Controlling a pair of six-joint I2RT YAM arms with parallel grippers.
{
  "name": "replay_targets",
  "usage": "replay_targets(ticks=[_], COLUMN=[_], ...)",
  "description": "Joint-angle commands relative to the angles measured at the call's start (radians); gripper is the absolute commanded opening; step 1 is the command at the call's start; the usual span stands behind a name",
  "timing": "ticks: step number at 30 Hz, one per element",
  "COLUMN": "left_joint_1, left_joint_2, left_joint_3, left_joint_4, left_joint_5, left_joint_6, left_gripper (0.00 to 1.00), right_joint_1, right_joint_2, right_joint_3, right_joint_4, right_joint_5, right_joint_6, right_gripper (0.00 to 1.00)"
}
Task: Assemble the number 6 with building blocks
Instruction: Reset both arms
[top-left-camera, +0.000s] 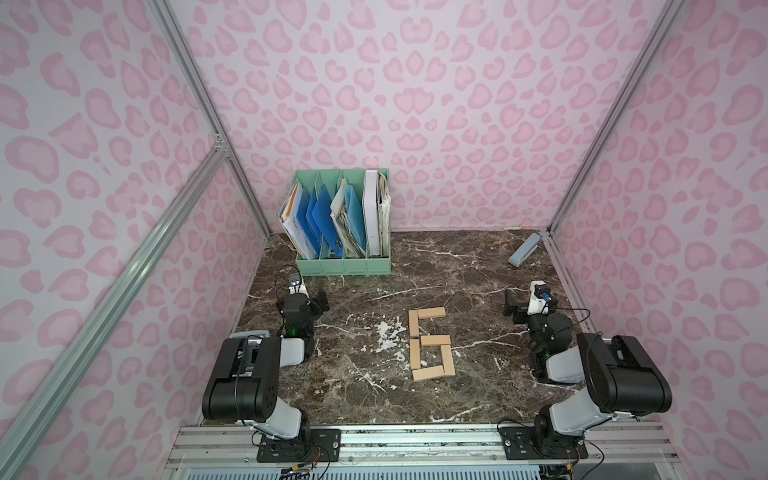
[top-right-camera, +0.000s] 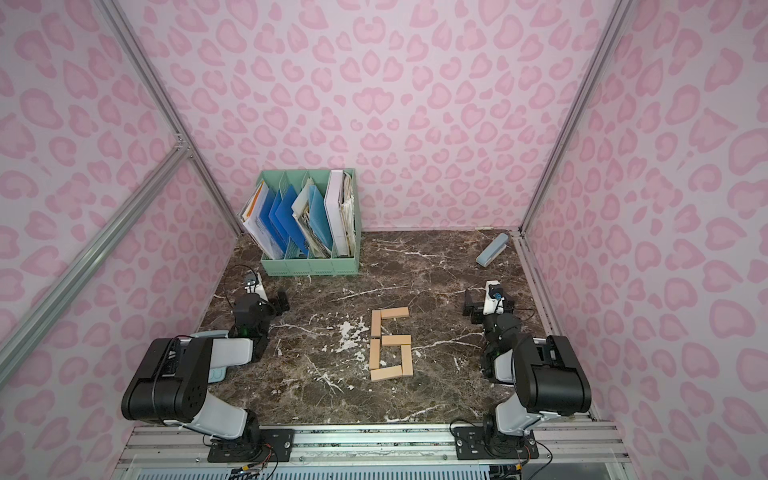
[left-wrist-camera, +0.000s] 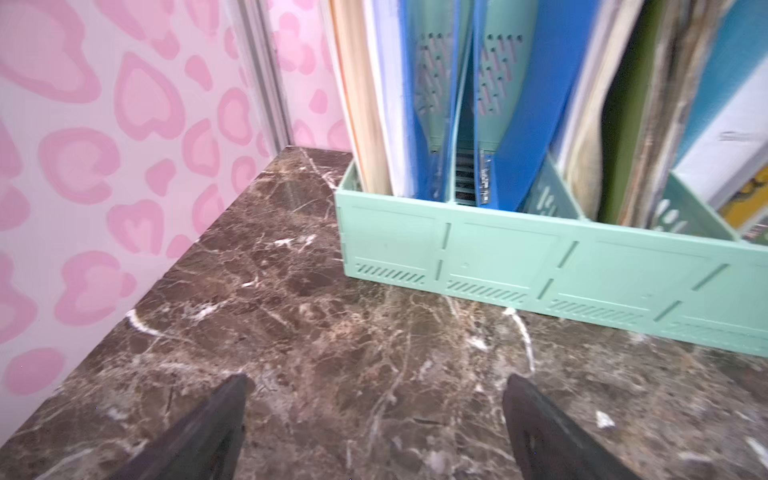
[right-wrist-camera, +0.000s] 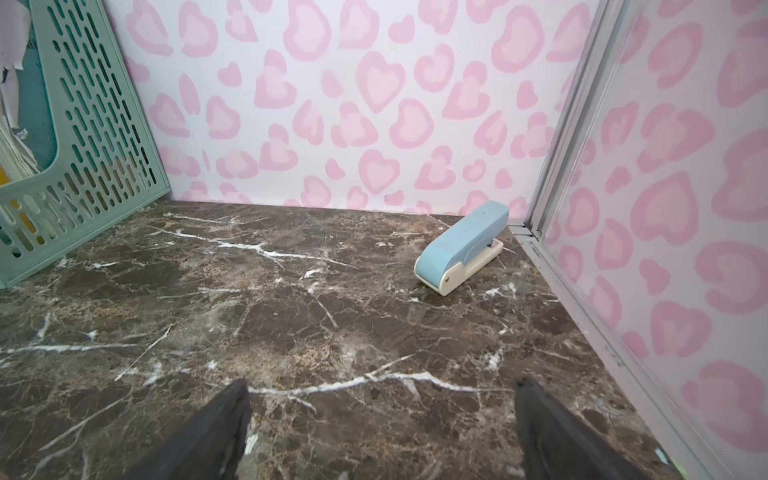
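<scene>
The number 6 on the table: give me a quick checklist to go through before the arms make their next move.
1. All six building blocks laid flat in the number 6: ok.
2. Bottom block square with the others: not ok, slightly tilted.
3. Left gripper open and empty: ok.
4. Right gripper open and empty: ok.
5. Both grippers apart from the figure: ok.
</scene>
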Motion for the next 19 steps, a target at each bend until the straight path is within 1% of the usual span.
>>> replay_targets(ticks=[1, 5, 19], left_joint_1=[-0.002, -0.003, -0.006], left_joint_2=[0.013, -0.039, -0.036], left_joint_3=[-0.012, 0.039, 0.04], left_joint_4=[-0.012, -0.198, -0.195], left_joint_5=[-0.071, -0.09, -0.093], left_joint_6=[0.029, -0.03, -0.024], left_gripper=[0.99, 0.99, 0.99], right_joint_1=[0.002, 0.003, 0.004], right_joint_2=[0.003, 0.002, 0.003], right_joint_3=[0.002, 0.003, 0.005], right_joint_4=[0.007, 0.003, -0.001], right_joint_5=[-0.008, -0.006, -0.002], right_joint_6=[-0.001, -0.005, -0.005], right_gripper=[1.0, 1.0, 1.0])
